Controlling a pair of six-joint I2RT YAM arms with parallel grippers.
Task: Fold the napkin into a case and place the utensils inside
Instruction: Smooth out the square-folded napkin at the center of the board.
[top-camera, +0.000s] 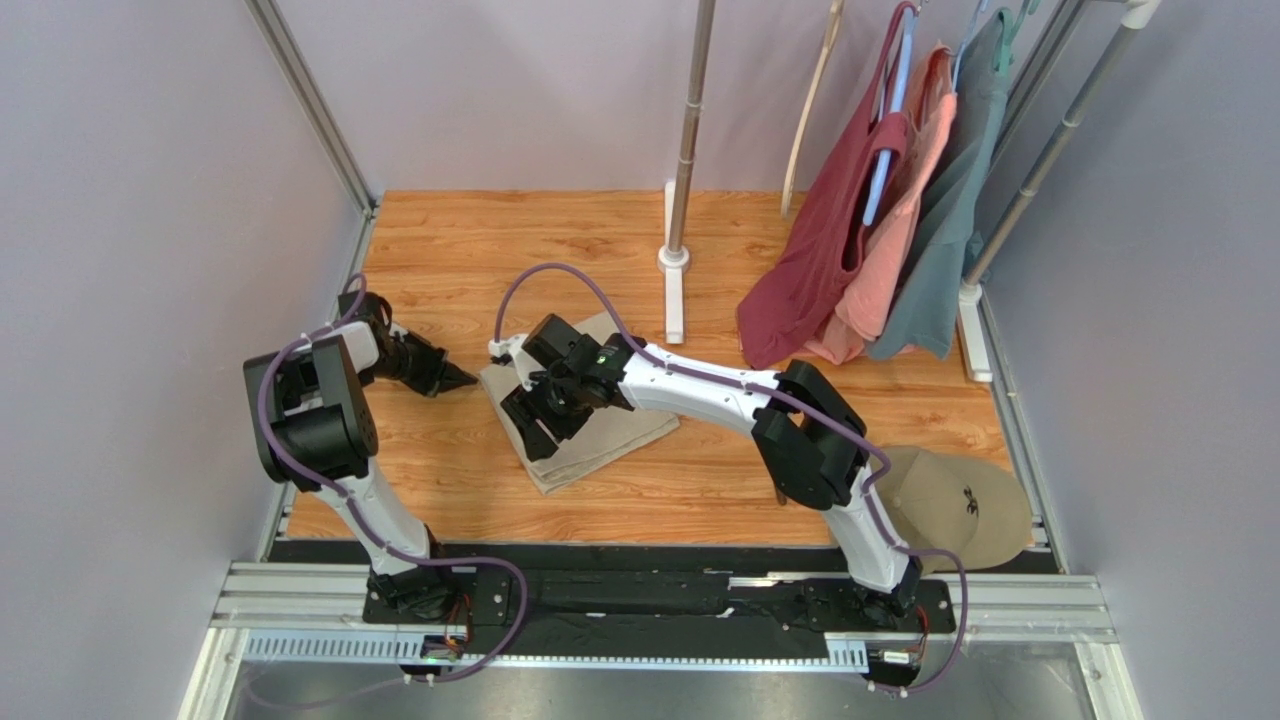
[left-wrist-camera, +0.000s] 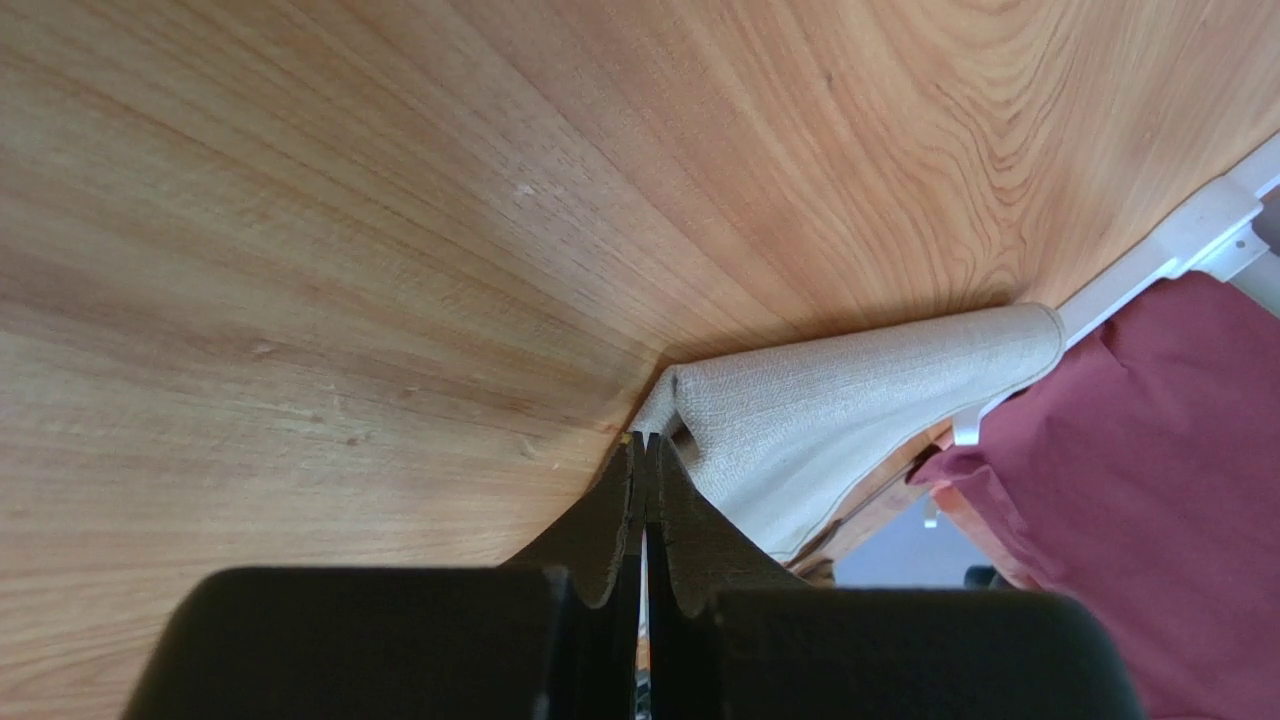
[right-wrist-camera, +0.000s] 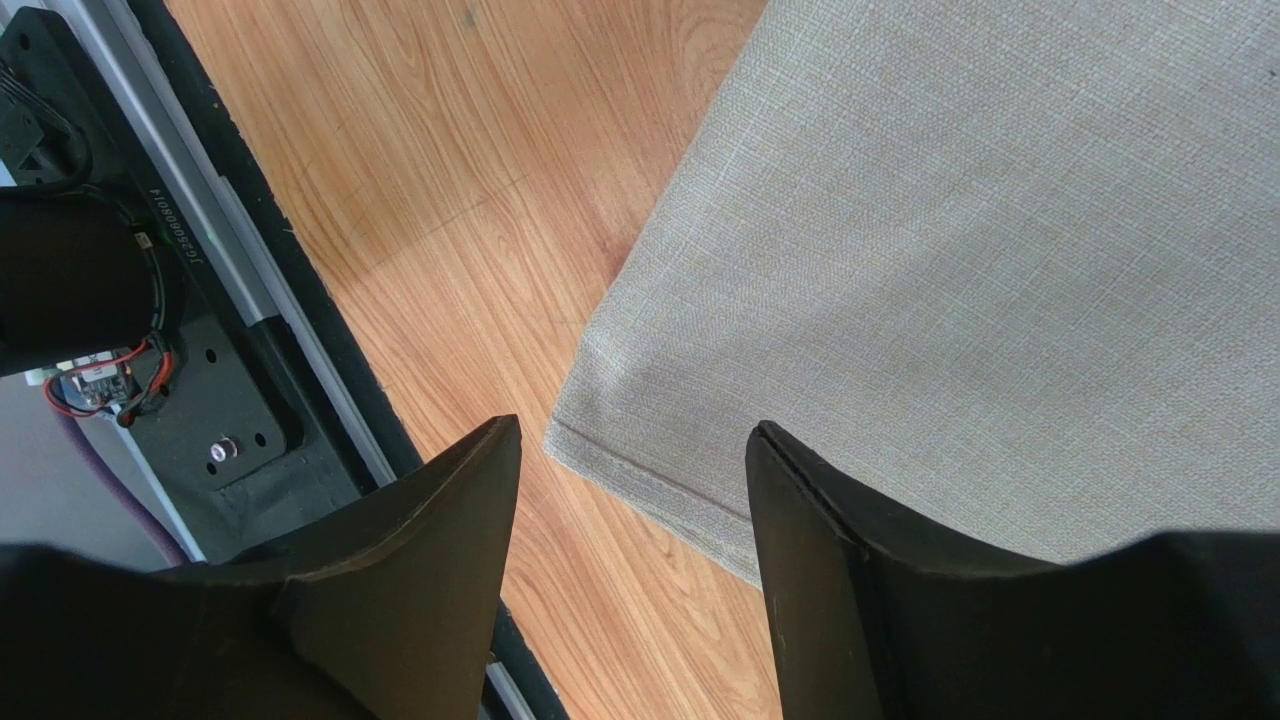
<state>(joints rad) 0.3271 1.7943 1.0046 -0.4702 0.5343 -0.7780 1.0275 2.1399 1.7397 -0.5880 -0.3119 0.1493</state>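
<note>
The folded napkin (top-camera: 601, 435) lies centre frame on the wooden surface (top-camera: 451, 255). Seen from the right wrist, the right jaws hang spread over its hemmed corner (right-wrist-camera: 977, 270). The left wrist view shows the left jaws clenched tight at another corner (left-wrist-camera: 842, 398); whether they pinch cloth, unclear.

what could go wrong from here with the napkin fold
1. The left claw is shut right at the corner of the napkin; little or no cloth shows between its tips, so a lift may slip off.
2. The right claw hangs open over the napkin's hemmed corner; coming down it may push and rumple the cloth rather than pinch it.
</note>
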